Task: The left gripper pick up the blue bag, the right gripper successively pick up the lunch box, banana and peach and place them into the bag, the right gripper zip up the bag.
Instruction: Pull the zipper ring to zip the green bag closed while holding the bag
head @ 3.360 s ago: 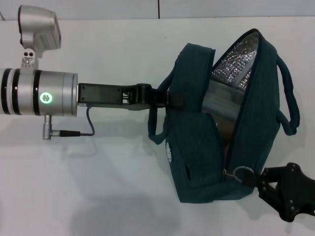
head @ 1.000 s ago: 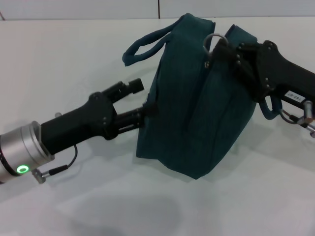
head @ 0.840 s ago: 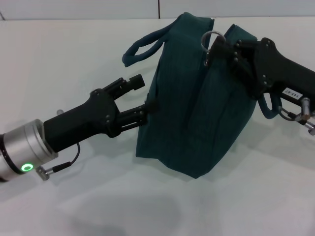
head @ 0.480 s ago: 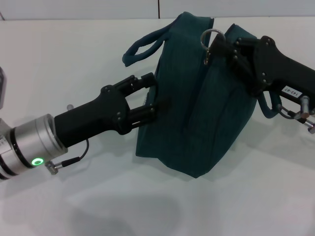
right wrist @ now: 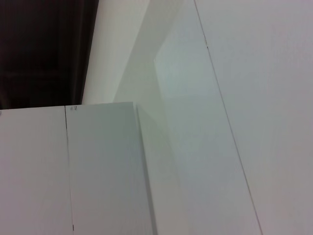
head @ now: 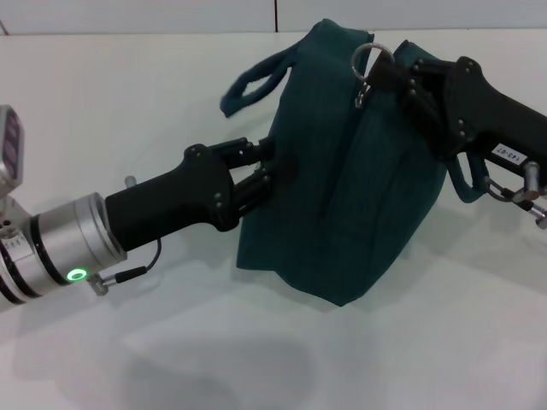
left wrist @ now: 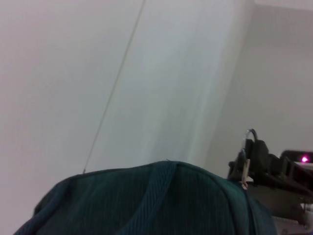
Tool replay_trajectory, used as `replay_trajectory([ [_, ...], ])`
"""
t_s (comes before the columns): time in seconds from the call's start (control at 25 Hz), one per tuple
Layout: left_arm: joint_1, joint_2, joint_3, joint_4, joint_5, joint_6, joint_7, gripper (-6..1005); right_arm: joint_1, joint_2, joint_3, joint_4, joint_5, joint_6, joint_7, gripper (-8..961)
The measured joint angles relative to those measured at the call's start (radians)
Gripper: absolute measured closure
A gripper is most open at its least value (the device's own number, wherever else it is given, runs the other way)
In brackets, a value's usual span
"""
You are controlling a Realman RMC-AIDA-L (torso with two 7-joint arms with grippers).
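Note:
The blue bag (head: 342, 188) stands in the middle of the white table with its zipper closed; its top also shows in the left wrist view (left wrist: 146, 205). My left gripper (head: 263, 166) is open, its fingertips (head: 267, 147) resting against the bag's left side below the loose handle (head: 256, 77). At the bag's far top end, my right gripper (head: 389, 75) is shut on the zipper pull with its metal ring (head: 367, 58); the left wrist view shows this gripper (left wrist: 254, 159) too. The lunch box, banana and peach are out of view.
White tabletop (head: 128, 102) surrounds the bag, with a wall seam at the far edge (head: 275, 15). The bag's second handle (head: 466, 184) hangs under my right arm. The right wrist view shows only white panels (right wrist: 195, 147) and a dark area (right wrist: 44, 49).
The bag, open with its silver lining showing 3.4 s ago, is now zipped shut. Over the last second my left arm swung right and its fingers narrowed against the bag's side. The right gripper barely moved.

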Motion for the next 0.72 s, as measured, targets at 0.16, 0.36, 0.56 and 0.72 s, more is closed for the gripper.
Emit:
replay_trajectory([
  [0.16, -0.007, 0.002, 0.022, 0.000, -0.001, -0.001, 0.010, 658, -0.003, 0.000, -0.001, 0.000, 0.001, -0.002, 0.001, 948],
  [0.36, -0.009, 0.003, 0.022, 0.000, 0.001, -0.002, 0.011, 786, -0.003, 0.000, 0.000, 0.000, 0.002, -0.004, 0.003, 948],
  [0.56, -0.010, 0.005, 0.035, 0.000, 0.003, -0.013, 0.011, 860, -0.004, 0.000, 0.002, 0.000, 0.014, -0.007, 0.003, 948],
  [0.72, -0.008, 0.007, 0.049, 0.000, 0.004, -0.015, 0.010, 889, -0.011, 0.000, 0.004, 0.000, 0.047, -0.013, 0.012, 948],
])
